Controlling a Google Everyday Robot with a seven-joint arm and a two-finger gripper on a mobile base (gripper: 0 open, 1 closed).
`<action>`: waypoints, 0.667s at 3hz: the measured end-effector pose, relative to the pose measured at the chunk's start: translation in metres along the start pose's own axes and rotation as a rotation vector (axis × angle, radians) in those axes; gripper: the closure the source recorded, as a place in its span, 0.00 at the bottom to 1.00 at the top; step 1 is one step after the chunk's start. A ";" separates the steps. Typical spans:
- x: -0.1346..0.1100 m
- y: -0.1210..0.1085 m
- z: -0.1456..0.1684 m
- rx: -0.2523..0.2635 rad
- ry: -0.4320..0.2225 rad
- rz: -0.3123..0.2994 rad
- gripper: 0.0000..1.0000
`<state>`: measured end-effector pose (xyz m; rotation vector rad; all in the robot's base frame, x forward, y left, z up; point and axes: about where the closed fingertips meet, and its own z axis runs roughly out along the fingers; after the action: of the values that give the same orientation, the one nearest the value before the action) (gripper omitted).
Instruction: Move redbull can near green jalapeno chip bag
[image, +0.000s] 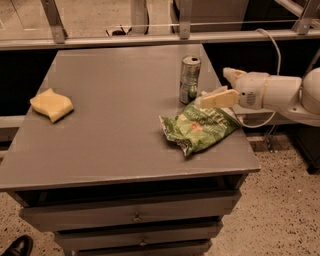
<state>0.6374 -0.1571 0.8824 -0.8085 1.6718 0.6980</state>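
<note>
The redbull can (190, 79) stands upright on the grey table (115, 130), near its far right edge. The green jalapeno chip bag (199, 127) lies crumpled just in front of the can, almost touching its base. My gripper (214, 86) is to the right of the can, over the bag's far right corner. It is open and empty, with one pale finger (220, 98) low near the bag and the other higher and further back. A small gap separates it from the can.
A pale yellow sponge-like lump (51, 104) lies at the table's left side. A metal rail (150, 40) runs behind the table. Drawers (135, 216) sit below the top. A white cable (272, 45) loops behind my arm. A shoe (17, 246) is at the bottom left.
</note>
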 end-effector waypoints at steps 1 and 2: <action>0.010 -0.015 -0.036 0.029 -0.026 -0.020 0.00; -0.003 -0.037 -0.070 0.068 -0.047 -0.091 0.00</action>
<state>0.6277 -0.2334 0.8997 -0.8085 1.5978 0.5902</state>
